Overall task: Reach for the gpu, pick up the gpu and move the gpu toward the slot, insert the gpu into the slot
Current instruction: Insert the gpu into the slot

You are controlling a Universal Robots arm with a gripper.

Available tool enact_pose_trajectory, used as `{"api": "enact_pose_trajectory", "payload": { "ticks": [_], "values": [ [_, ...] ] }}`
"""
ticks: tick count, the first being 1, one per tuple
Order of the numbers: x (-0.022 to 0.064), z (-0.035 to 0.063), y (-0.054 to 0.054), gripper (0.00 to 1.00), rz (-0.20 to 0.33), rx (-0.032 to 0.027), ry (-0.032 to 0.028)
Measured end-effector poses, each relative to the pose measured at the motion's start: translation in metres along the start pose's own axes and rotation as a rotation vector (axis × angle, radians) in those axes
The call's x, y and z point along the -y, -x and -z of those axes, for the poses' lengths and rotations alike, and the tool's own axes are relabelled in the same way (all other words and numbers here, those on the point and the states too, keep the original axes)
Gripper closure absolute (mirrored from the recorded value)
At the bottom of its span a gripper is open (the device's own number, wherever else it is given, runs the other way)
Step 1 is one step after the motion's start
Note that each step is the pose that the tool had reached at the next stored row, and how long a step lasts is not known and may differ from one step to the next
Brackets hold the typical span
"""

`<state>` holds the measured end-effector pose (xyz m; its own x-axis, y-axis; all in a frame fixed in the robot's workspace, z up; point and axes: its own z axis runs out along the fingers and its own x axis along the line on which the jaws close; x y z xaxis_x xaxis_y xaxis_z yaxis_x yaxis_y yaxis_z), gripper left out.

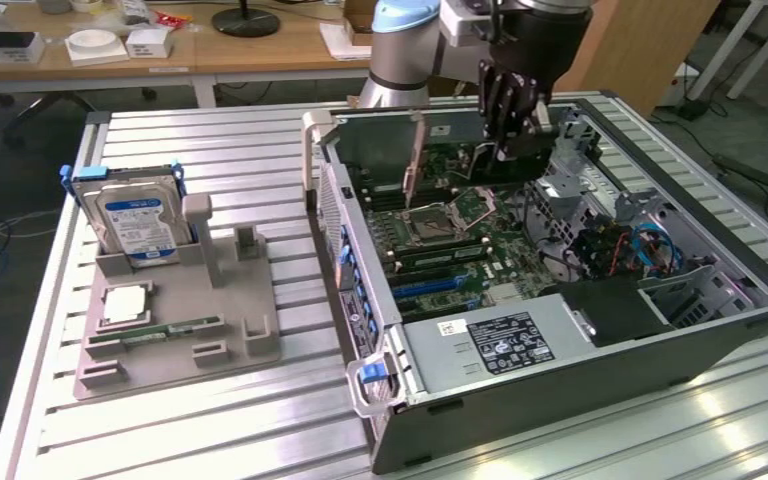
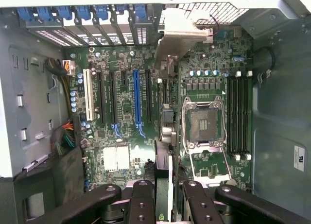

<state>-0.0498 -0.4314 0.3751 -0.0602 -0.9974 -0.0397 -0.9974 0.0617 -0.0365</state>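
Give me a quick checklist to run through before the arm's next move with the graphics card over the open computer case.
1. Grip: gripper shut on the dark green gpu card with its silver end bracket: ok.
2. Card held on edge over the green motherboard inside the open black computer case: ok.
3. Long blue slot free of anything in it: ok.
4. Card's lower edge lined up with a slot: cannot tell.
5. Card seated in a slot: not ok, it appears to hang above the board.
6. Silver hard drive with blue label stands in the grey holder outside the case, out of the way: ok.
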Motion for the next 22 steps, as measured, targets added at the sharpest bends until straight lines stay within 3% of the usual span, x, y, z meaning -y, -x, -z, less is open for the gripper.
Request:
{"api": "enact_pose_trajectory", "payload": {
  "ticks": [14, 22],
  "values": [
    [-0.0008, -0.0033, -0.016, 0.73, 0.0, 0.0001, 0.0],
    [-0.005, -0.0082, -0.017, 0.73, 0.0, 0.0, 0.0]
  ]
}}
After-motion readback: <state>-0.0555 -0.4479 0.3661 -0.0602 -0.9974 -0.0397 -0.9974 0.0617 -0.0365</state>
